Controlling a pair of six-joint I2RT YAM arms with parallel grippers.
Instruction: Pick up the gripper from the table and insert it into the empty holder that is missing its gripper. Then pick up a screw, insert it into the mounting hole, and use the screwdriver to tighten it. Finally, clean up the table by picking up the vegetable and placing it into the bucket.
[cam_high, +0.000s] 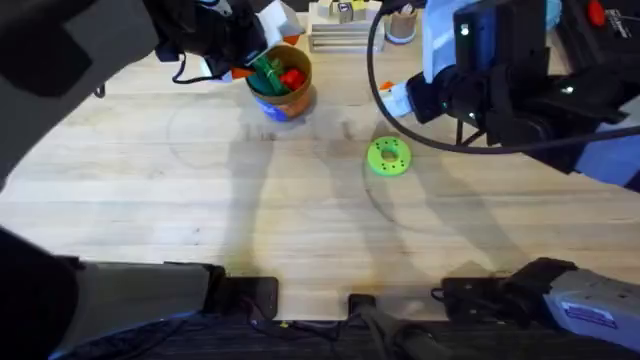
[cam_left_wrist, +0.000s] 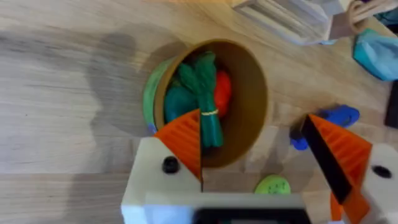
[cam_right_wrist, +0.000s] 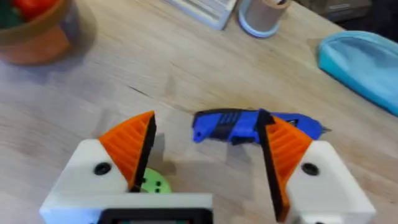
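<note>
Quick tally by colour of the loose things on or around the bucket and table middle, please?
Green: 2, the vegetable in the bucket, the lime disc
Red: 1, toy piece in the bucket
Blue: 1, screwdriver
Total: 4

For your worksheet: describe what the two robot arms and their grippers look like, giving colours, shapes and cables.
Both arms are light grey with black joints and black cables. The left gripper and right gripper have white wedge-shaped plastic finger bases with a dark screw hole and orange ribbed wedge pads.
</note>
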